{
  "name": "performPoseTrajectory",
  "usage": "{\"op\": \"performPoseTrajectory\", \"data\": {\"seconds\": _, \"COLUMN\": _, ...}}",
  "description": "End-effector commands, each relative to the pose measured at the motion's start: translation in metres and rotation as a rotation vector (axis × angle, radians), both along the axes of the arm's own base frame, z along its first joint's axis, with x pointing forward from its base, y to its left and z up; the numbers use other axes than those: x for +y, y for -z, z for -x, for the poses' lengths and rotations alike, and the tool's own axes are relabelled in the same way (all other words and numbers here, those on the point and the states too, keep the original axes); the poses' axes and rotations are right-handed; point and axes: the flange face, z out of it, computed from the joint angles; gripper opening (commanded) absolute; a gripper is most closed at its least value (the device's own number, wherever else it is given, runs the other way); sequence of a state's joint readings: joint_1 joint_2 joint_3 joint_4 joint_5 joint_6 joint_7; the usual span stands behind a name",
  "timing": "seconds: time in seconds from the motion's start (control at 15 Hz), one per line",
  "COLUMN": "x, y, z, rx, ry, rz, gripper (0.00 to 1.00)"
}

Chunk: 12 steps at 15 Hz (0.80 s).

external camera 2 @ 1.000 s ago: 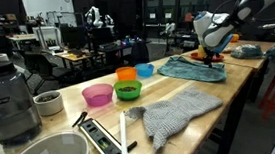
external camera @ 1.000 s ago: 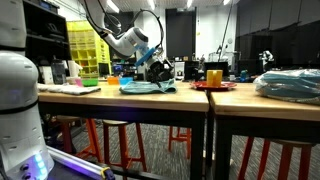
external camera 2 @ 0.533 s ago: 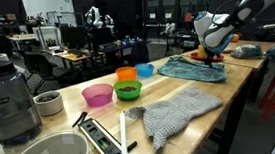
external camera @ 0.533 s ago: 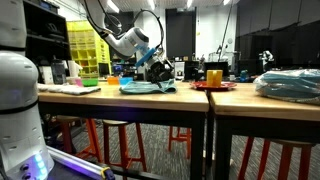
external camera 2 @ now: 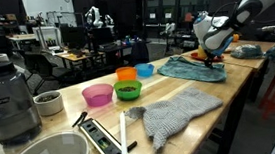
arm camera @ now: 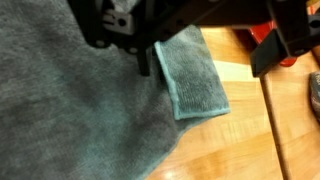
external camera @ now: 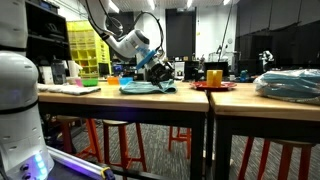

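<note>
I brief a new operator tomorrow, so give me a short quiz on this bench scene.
1. True or false: the tool is clamped shut on the teal towel.
2. What colour is the coloured bowl nearest the dark lidded container? A) pink B) orange C) blue
3. Fill in: in the wrist view, the lighter edge of the towel is ______ over on itself.
Key: 1 false, its jaws stand open over the towel; 2 A; 3 folded.
</note>
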<state>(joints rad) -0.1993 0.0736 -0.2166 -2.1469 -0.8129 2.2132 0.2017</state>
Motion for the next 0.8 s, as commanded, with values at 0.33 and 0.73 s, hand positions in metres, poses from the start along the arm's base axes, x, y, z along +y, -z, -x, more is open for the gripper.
{"op": "performPoseTrajectory", "data": {"seconds": 0.33, "x": -0.013, "y": 0.002, "z": -0.007, "rx": -0.026, "ry": 0.024, "rz": 0.065, "gripper": 1.0}}
{"op": "performPoseTrajectory", "data": {"seconds": 0.73, "x": -0.024, "y": 0.002, "z": -0.016, "rx": -0.038, "ry": 0.044, "rz": 0.099, "gripper": 1.0}}
